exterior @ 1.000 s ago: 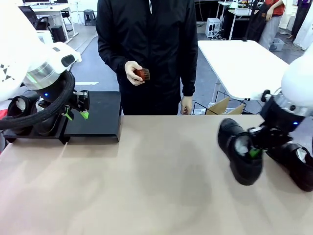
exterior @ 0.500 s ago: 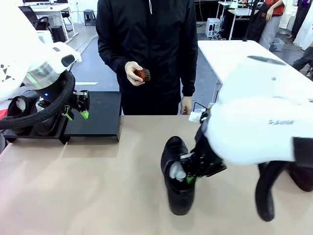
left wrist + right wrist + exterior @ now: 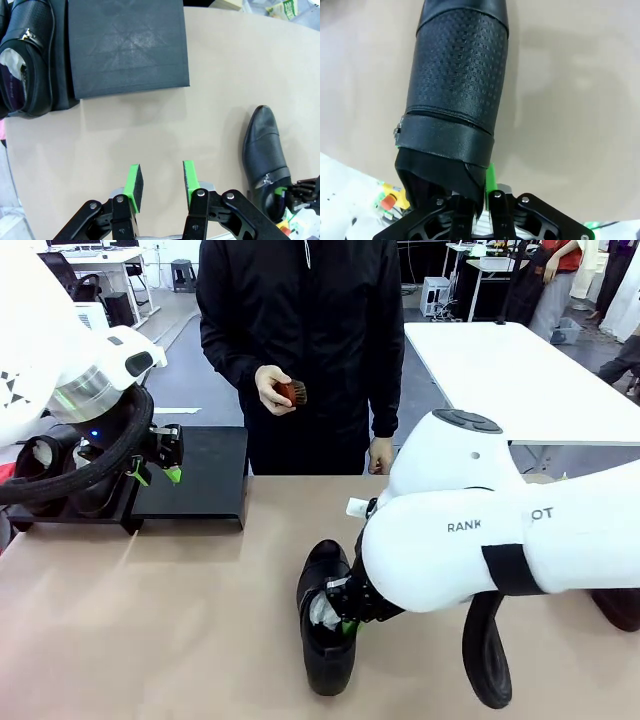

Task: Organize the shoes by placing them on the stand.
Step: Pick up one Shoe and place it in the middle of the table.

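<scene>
A glossy black shoe [image 3: 325,640] [image 3: 265,150] [image 3: 457,85] stands on the table's middle, toe away from the camera. My right gripper [image 3: 346,618] [image 3: 487,192] is shut on its heel rim, and white paper shows inside. The stand [image 3: 197,475] [image 3: 125,47] sits at the back left, its near platform bare. On the platform beside it rest black shoes [image 3: 40,468] [image 3: 27,55]. My left gripper [image 3: 165,468] [image 3: 161,180] hovers open by the stand with nothing between its green pads. Another shoe [image 3: 622,608] peeks out at the far right, mostly hidden by my right arm.
A person in a black jacket [image 3: 300,330] stands at the far edge, holding a small reddish-brown brush [image 3: 290,392] in one hand. My bulky right arm [image 3: 480,540] spans the right half of the table. Bare tabletop [image 3: 150,620] lies at the front left.
My right arm has swung from the table's right side to its middle, carrying the shoe leftward and nearer the camera. The left arm has stayed still.
</scene>
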Robot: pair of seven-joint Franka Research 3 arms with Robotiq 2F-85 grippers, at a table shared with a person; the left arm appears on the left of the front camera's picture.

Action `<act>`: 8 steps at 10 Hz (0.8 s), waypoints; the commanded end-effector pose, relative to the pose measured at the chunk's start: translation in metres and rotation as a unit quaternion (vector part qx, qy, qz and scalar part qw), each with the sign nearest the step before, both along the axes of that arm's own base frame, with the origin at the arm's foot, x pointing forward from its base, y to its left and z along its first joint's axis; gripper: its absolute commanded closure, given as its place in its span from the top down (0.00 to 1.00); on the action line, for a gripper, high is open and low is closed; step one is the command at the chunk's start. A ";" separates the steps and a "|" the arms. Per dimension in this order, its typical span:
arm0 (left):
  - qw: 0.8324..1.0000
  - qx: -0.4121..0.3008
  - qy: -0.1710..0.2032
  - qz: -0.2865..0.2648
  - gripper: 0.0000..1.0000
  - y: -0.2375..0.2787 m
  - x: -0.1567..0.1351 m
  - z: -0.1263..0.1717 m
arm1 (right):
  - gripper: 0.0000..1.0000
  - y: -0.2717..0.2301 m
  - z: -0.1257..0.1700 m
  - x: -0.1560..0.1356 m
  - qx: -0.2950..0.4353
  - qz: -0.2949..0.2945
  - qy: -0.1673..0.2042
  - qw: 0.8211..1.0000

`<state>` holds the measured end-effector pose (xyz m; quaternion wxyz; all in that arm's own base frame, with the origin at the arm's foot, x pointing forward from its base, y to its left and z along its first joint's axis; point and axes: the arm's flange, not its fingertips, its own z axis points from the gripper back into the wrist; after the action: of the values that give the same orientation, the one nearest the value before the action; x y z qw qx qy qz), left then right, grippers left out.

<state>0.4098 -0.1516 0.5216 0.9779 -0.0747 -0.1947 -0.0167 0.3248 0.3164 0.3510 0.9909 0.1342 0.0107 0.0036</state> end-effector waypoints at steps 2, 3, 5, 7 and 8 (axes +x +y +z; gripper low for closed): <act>1.000 -0.010 -0.003 -0.001 0.45 0.002 -0.001 -0.001 | 0.51 0.000 0.006 0.009 -0.004 0.027 -0.001 1.000; 1.000 -0.010 -0.003 -0.001 0.45 0.002 -0.001 -0.001 | 0.69 -0.003 0.005 0.009 0.000 0.032 0.003 0.999; 1.000 -0.010 -0.003 -0.001 0.45 0.002 -0.001 -0.001 | 1.00 -0.009 0.007 0.007 0.005 0.043 0.003 0.999; 1.000 -0.010 -0.003 -0.001 0.45 0.002 -0.001 -0.001 | 1.00 -0.023 0.020 0.003 0.023 0.052 -0.002 0.998; 1.000 -0.010 -0.003 -0.001 0.45 0.002 -0.001 -0.001 | 1.00 -0.032 0.032 -0.002 0.037 0.058 -0.011 0.998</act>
<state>0.4098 -0.1515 0.5216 0.9779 -0.0747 -0.1946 -0.0166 0.3345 0.2994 0.3718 0.9882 0.1447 0.0087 0.0500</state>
